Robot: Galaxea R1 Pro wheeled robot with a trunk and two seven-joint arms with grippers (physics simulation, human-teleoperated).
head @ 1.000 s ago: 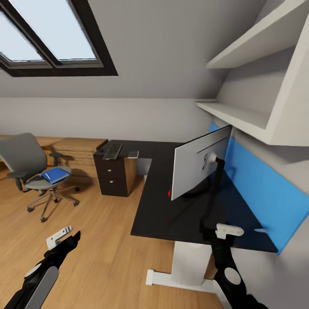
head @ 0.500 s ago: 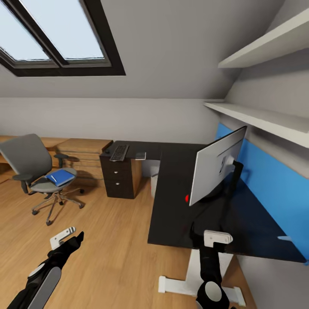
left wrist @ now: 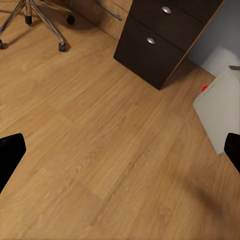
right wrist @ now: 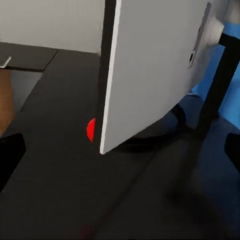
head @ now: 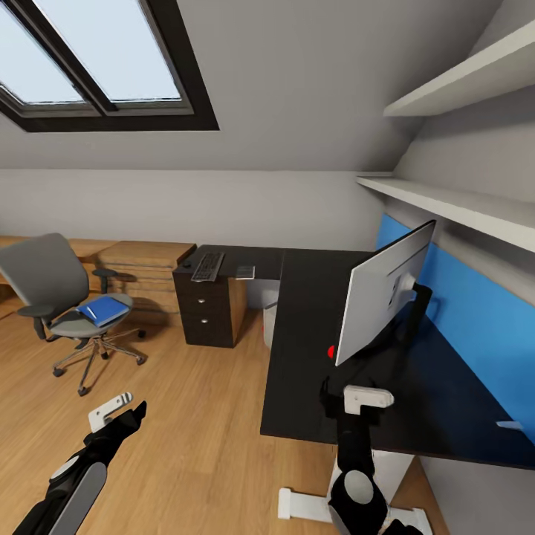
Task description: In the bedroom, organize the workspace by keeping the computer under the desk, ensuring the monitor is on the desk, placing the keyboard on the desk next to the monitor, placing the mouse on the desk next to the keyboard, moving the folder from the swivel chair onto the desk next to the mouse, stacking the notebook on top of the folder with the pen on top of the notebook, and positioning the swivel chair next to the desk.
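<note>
From the head view, the monitor [head: 383,293] stands on the black tabletop [head: 312,357], its pale back toward us and a blue wall panel [head: 475,334] behind it. The right gripper [head: 349,397] hovers over the tabletop just in front of the monitor. The left gripper [head: 119,416] hangs above the wood floor [head: 186,416], holding nothing. Far along the tabletop lies the keyboard [head: 207,266]. The swivel chair [head: 63,305] stands well apart from it, with the blue folder [head: 104,309] on its seat.

In the left wrist view, the fingers [left wrist: 10,155] are spread wide over the floor, near dark drawers [left wrist: 160,35] and the computer [left wrist: 220,107].

In the right wrist view, the fingers [right wrist: 10,152] are spread, grasping nothing, facing the monitor's [right wrist: 150,70] lower corner.
</note>
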